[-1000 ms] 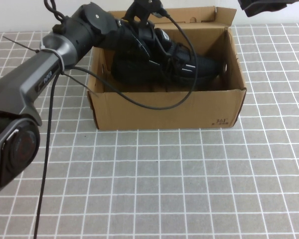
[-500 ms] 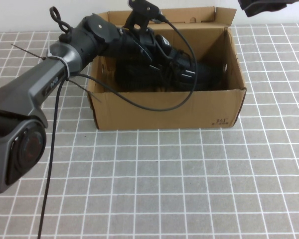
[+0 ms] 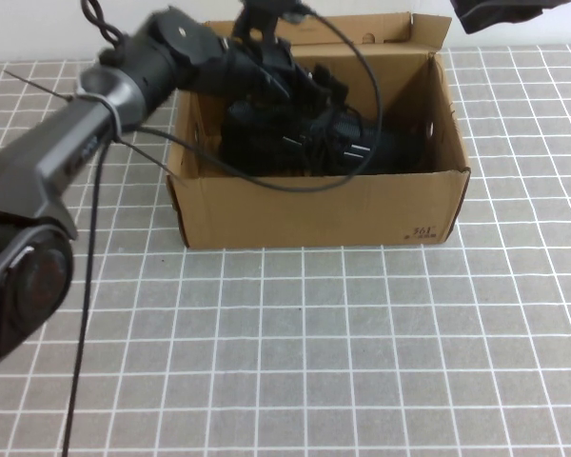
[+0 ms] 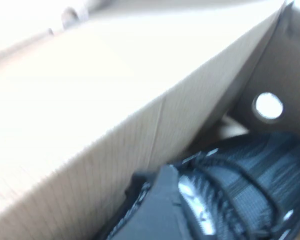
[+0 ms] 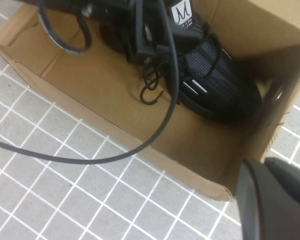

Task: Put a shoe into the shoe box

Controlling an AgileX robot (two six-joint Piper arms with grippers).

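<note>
The brown shoe box [image 3: 314,205] stands open at the far middle of the table. The black shoe [image 3: 392,145] lies inside it, toe toward the right wall. My left gripper [image 3: 295,100] reaches down into the box and sits at the shoe's collar, black against black. In the right wrist view the shoe [image 5: 217,82] rests on the box floor [image 5: 107,75] with the left gripper [image 5: 139,39] at its heel end. The left wrist view shows the shoe's knit upper [image 4: 252,170] close by the box wall [image 4: 90,140]. My right gripper [image 3: 500,11] hangs above the box's far right corner, shut and empty [image 5: 267,200].
The left arm's black cable [image 3: 295,183] loops over the box's front wall. A grey tiled tabletop [image 3: 314,352] spreads in front of the box and to both sides. The box's back flap [image 3: 362,29] stands upright.
The shoe is still down inside the box. My left gripper has stayed at the same height. The right gripper has not moved.
</note>
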